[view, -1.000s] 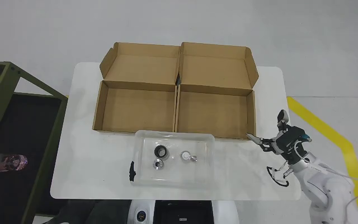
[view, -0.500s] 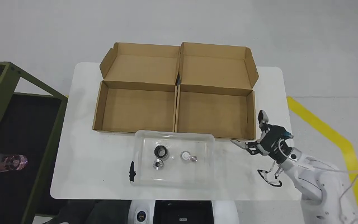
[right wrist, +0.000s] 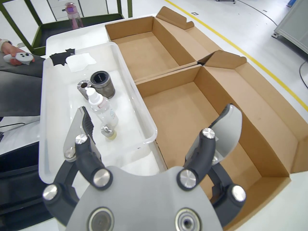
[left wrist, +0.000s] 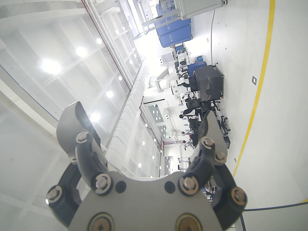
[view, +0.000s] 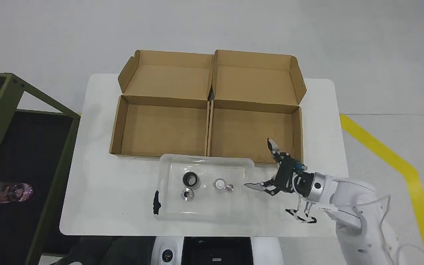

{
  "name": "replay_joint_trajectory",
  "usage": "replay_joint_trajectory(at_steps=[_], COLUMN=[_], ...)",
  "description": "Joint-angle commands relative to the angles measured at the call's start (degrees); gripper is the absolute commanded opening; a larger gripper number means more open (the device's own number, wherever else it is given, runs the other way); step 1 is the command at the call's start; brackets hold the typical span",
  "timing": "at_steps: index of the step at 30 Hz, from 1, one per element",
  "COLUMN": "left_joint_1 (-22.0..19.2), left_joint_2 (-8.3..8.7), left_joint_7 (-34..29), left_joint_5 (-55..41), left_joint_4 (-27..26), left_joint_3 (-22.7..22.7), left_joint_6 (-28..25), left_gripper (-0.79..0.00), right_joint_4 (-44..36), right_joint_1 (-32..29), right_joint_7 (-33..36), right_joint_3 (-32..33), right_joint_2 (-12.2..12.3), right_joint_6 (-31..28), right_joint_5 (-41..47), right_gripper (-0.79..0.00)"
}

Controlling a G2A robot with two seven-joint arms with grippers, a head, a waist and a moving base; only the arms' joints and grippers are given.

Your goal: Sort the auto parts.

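Note:
A clear plastic tray (view: 241,203) sits near the table's front edge. It holds a black cylindrical bearing (view: 192,179), a small metal cylinder (view: 188,194), a little white bottle (view: 220,185) and a tiny metal part (view: 230,188). My right gripper (view: 258,163) hovers open just off the tray's right end, with nothing between its fingers. Its wrist view looks along the tray (right wrist: 145,116) past the metal part (right wrist: 107,131), the bottle (right wrist: 102,105) and the bearing (right wrist: 102,82). My left gripper (left wrist: 142,116) is open, holds nothing and points up at the hall's ceiling.
Two open cardboard boxes, left (view: 162,129) and right (view: 255,136), stand side by side behind the tray with their lids folded back. A black scrap (view: 156,202) and a white paper (right wrist: 79,62) lie at the tray's left end. A green cart (view: 26,132) stands left of the table.
My right arm has swung left from the table's right edge to the tray's right end, with its gripper open throughout. The parts in the tray have stayed put.

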Motion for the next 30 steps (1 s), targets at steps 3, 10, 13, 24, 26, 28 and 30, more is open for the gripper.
replay_joint_trajectory(at_steps=[3, 10, 13, 24, 26, 28, 30], left_joint_1=[0.0, 0.0, 0.0, 0.0, 0.0, 0.0, 0.0], left_joint_2=[0.0, 0.0, 0.0, 0.0, 0.0, 0.0, 0.0], left_joint_7=[0.0, 0.0, 0.0, 0.0, 0.0, 0.0, 0.0], left_joint_5=[0.0, 0.0, 0.0, 0.0, 0.0, 0.0, 0.0], left_joint_4=[0.0, 0.0, 0.0, 0.0, 0.0, 0.0, 0.0], left_joint_3=[0.0, 0.0, 0.0, 0.0, 0.0, 0.0, 0.0], left_joint_6=[0.0, 0.0, 0.0, 0.0, 0.0, 0.0, 0.0], left_gripper=[0.0, 0.0, 0.0, 0.0, 0.0, 0.0, 0.0], right_joint_4=[-0.6, -0.8, -0.7, 2.0, 2.5, 3.0, 3.4], right_joint_1=[1.2, 3.8, 5.0, 8.3, 8.8, 9.3, 9.7], right_joint_7=[2.1, 5.5, 6.3, 7.6, 8.0, 8.2, 8.4], right_joint_3=[-3.0, -9.4, -12.3, -19.4, -20.4, -21.5, -22.5], right_joint_2=[0.2, 0.3, 0.3, 0.3, 0.3, 0.3, 0.4], right_joint_6=[-1.1, -1.8, -2.6, -1.2, -1.0, -1.0, -0.9], right_joint_5=[0.0, -1.9, -3.2, -7.9, -8.7, -9.2, -9.6], right_gripper=[0.0, 0.0, 0.0, 0.0, 0.0, 0.0, 0.0])
